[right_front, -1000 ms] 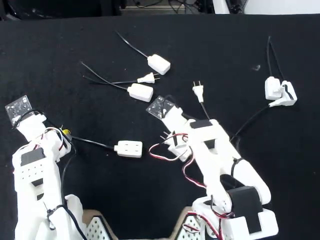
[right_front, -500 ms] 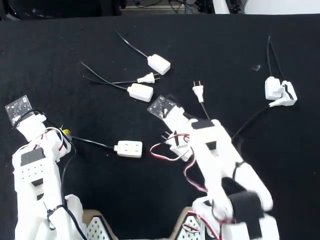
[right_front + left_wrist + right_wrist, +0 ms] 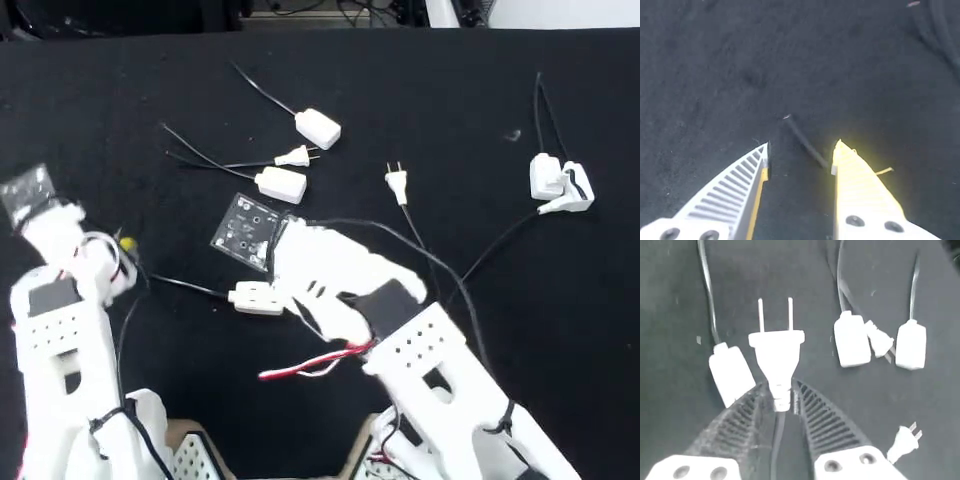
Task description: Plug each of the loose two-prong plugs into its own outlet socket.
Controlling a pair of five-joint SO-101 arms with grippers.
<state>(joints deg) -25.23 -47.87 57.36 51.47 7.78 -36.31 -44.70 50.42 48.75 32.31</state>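
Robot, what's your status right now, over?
Right gripper: jaws shut on white plug. Nearest socket lies just beside it, not plugged yet. Nothing between plug and socket. Left gripper: jaws open over a thin black cord.

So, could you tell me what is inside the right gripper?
The right gripper holds a white two-prong plug by its neck, prongs free; the fingers cover the neck's sides.

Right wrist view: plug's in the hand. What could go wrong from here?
1. Right hand pinches the plug only at its narrow neck; it may pivot under push.
2. The nearest socket lies loose beside it; left hand is open astride a cord, not bracing, so it may slide.
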